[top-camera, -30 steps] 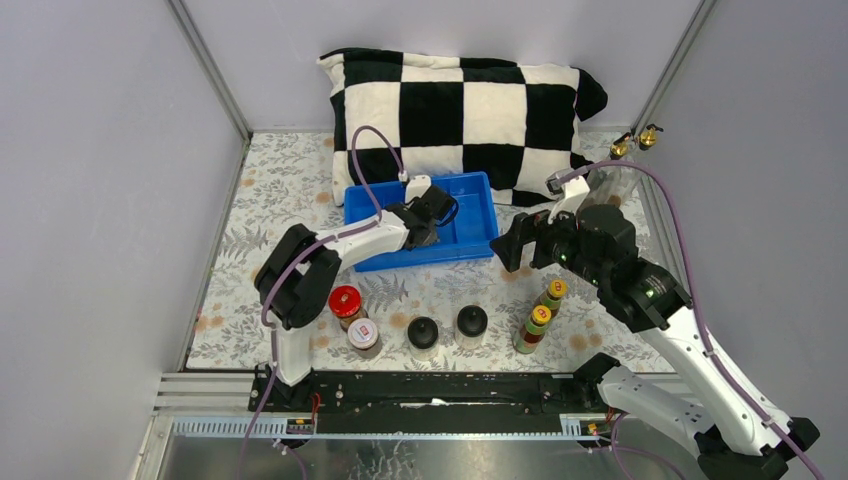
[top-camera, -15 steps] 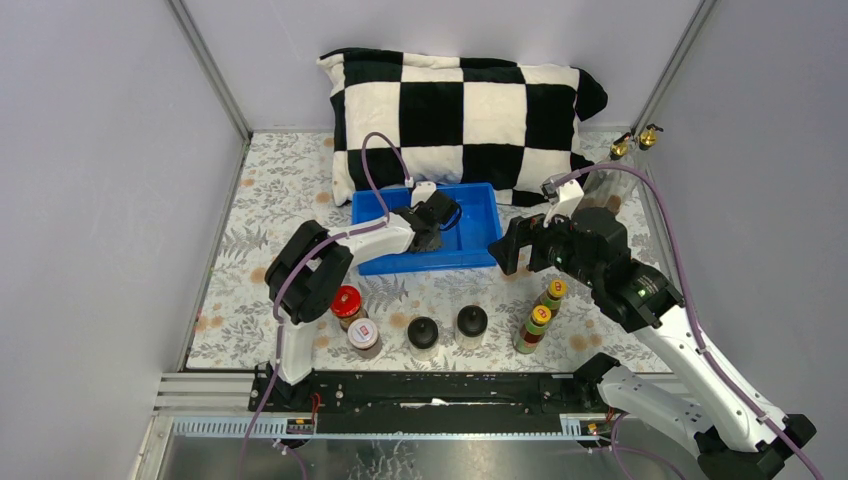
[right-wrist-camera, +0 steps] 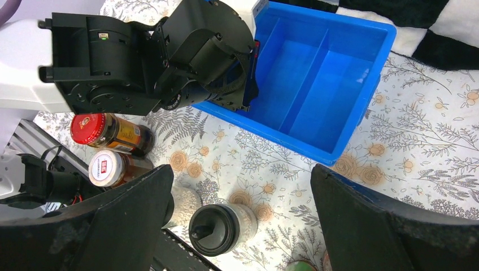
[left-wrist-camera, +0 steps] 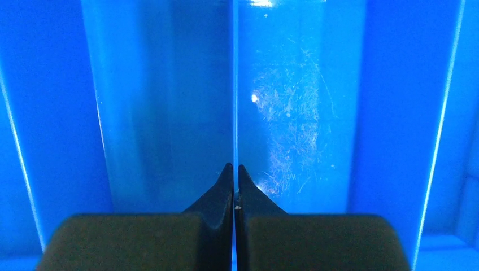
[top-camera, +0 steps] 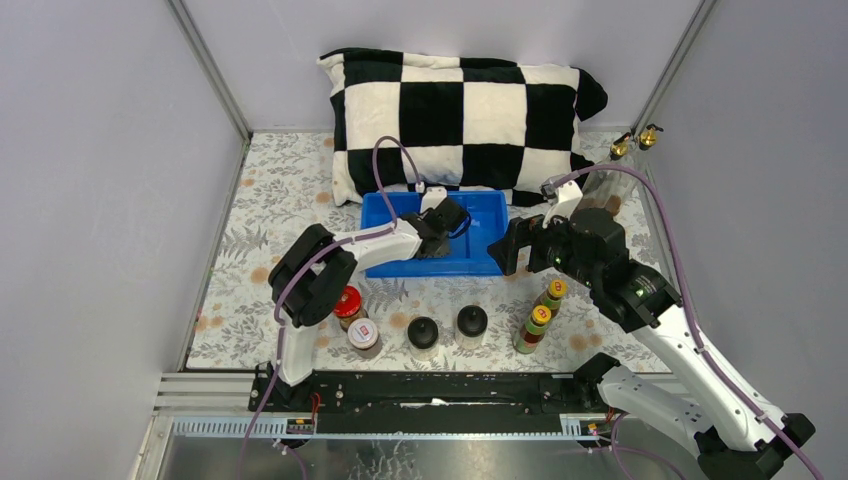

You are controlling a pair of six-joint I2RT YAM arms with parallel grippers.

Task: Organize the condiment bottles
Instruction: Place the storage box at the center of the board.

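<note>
Along the front, red-lidded jar (top-camera: pixel 346 300), white-lidded jar (top-camera: pixel 363 334), black-capped jars (top-camera: pixel 423 333) stand outside blue tray (top-camera: pixel 480 262). Left gripper (left-wrist-camera: pixel 233 167) closed tight over tray divider; right gripper (top-camera: pixel 512 247) spread wide, empty. Yellow-capped bottles (top-camera: pixel 540 320) nearby, gold-spouted bottles (top-camera: pixel 635 140) back-right. Nothing looks sorted yet.

Can't see all of the red-lidded jar (top-camera: pixel 347 298), tucked under the left arm (top-camera: pixel 316 282) at its elbow; only catching the tops of the gold-spouted glass bottles (top-camera: pixel 622 146) behind the purple cable (top-camera: pixel 641 176), far right.
</note>
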